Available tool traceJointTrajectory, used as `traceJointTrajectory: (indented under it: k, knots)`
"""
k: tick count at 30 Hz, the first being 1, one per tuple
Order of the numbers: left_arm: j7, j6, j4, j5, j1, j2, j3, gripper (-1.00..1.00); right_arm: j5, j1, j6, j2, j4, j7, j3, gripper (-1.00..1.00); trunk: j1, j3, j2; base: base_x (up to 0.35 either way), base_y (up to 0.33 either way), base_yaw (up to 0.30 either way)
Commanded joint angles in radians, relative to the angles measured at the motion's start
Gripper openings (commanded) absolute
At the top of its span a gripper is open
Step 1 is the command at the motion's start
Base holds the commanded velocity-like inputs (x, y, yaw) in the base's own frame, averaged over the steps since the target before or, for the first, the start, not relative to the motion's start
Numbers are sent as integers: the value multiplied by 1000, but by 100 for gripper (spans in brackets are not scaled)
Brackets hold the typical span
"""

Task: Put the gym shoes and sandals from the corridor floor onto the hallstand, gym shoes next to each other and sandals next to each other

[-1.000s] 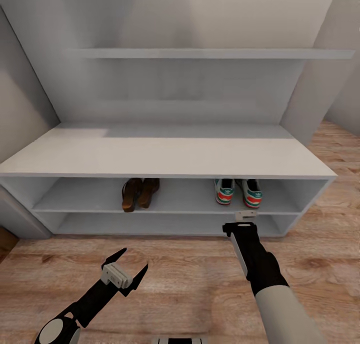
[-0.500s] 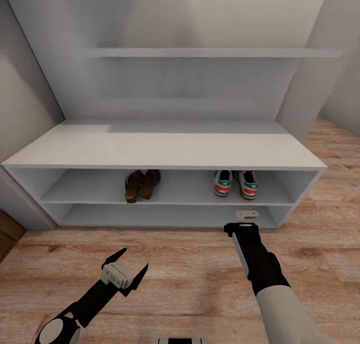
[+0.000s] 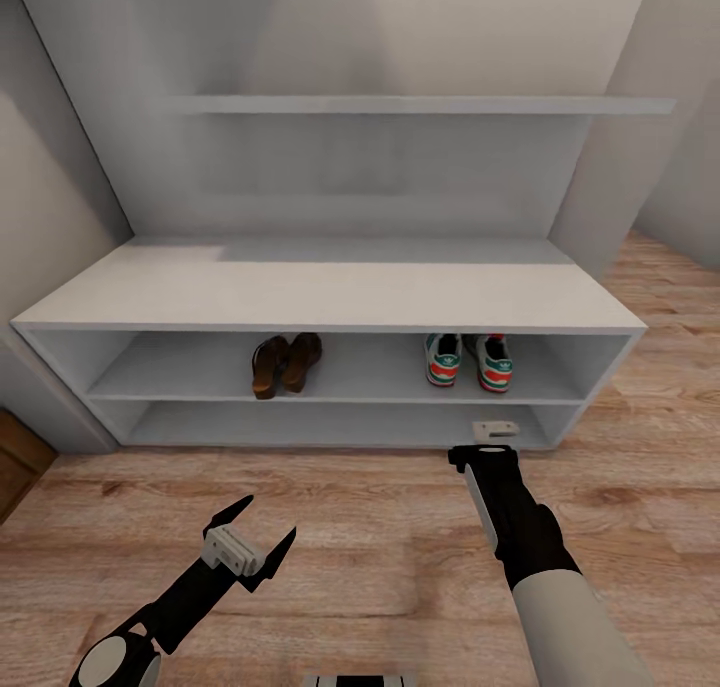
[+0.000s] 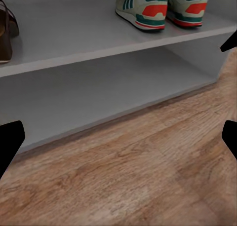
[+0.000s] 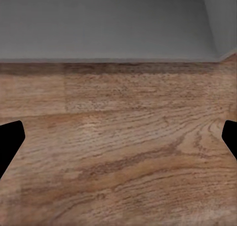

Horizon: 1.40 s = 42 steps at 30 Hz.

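The two gym shoes (image 3: 468, 360) stand side by side at the right of the upper open shelf of the hallstand (image 3: 320, 297), heels toward me. On the same shelf, left of centre, the two sandals (image 3: 285, 364) sit together. The left wrist view shows the gym shoes (image 4: 163, 6) and one sandal (image 4: 6, 28) at its edge. My left gripper (image 3: 268, 522) hangs open and empty over the corridor floor (image 3: 380, 537). My right gripper (image 3: 495, 432) is low in front of the rack's bottom shelf. Its fingertips (image 5: 10, 137) are spread wide over bare planks.
A long floating shelf (image 3: 420, 105) crosses the back panel above the flat top. Grey walls flank the rack on both sides. A dark wooden edge (image 3: 15, 457) shows at the far left by the floor. Plank flooring stretches out to the right.
The whole head view has shifted: the rack looks a little farther off and more floor shows, so the camera has drawn back. The shoes and both grippers keep their poses.
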Motion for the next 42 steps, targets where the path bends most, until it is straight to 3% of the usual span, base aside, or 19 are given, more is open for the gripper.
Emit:
traceJointTrajectory:
  k: [1,42]
  knots:
    - [0,0,0,0,0,0,0,100,0,0,-1,0,0,0,0,100,0,0,0,-21,0,0]
    - [0,1,3,-1,0,0,0,100,0,1,-24,1,-3,0,1,100,0,0,0,-4,0,0]
